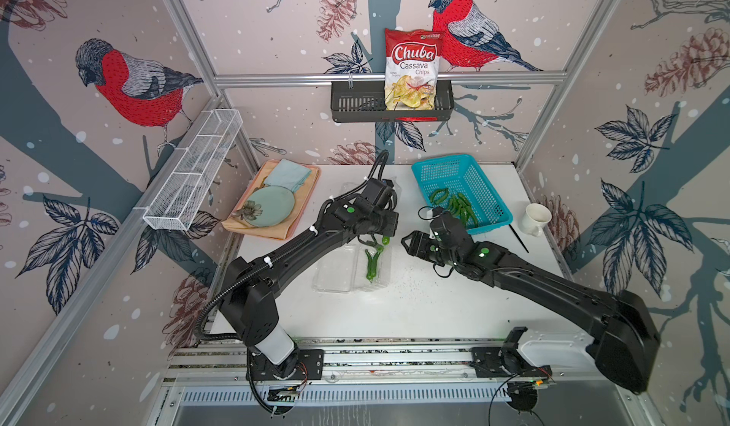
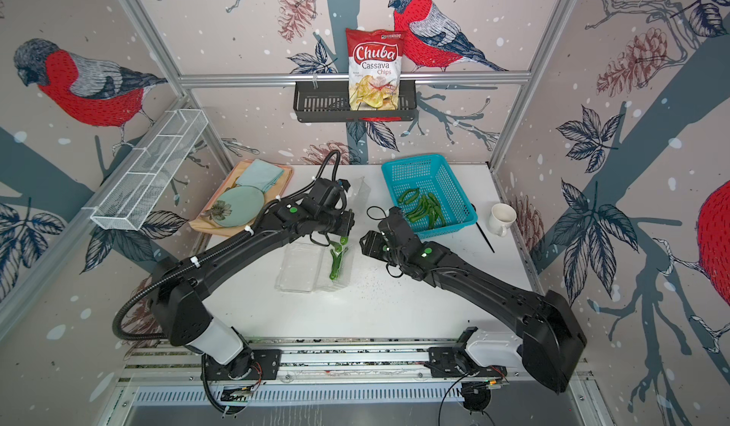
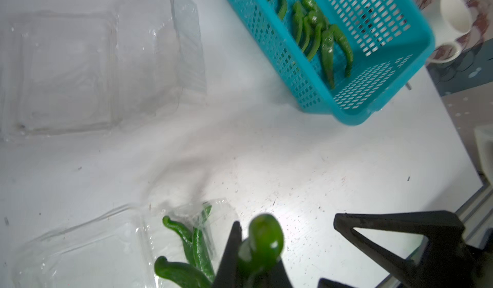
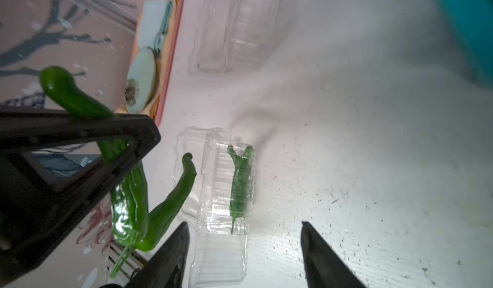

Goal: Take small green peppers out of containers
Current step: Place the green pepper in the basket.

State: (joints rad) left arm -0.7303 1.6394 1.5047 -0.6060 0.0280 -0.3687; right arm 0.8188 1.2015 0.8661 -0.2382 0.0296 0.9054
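In both top views the open container (image 1: 339, 276) (image 2: 300, 270) lies on the table (image 1: 414, 309) with small green peppers (image 1: 371, 268) (image 2: 335, 266) in the half nearer the right arm. The left gripper (image 1: 378, 235) (image 2: 340, 235) hangs just above the open container's far edge, clamped on a held pepper (image 1: 385, 241) (image 2: 344, 241). The right gripper (image 1: 407, 242) (image 2: 365, 242) stands just beside the open container, clear of it. A second container (image 1: 349, 189) lies beyond the open container, partly hidden by the left arm. The turquoise basket (image 1: 446, 171), beyond the open container on the right arm's side, holds more peppers.

In the left wrist view, the left gripper (image 3: 256, 262) is closed tight on the held pepper (image 3: 264, 237), and further peppers lie in the open container (image 3: 88, 246) just beside it.

In the right wrist view, the right gripper (image 4: 244, 223) has its jaws spread wide with nothing between them, over the bare table beside the open container (image 4: 221, 246). The left gripper (image 4: 80, 139) grips the held pepper (image 4: 128, 193). Whether the pepper just beside that one is also gripped cannot be told.
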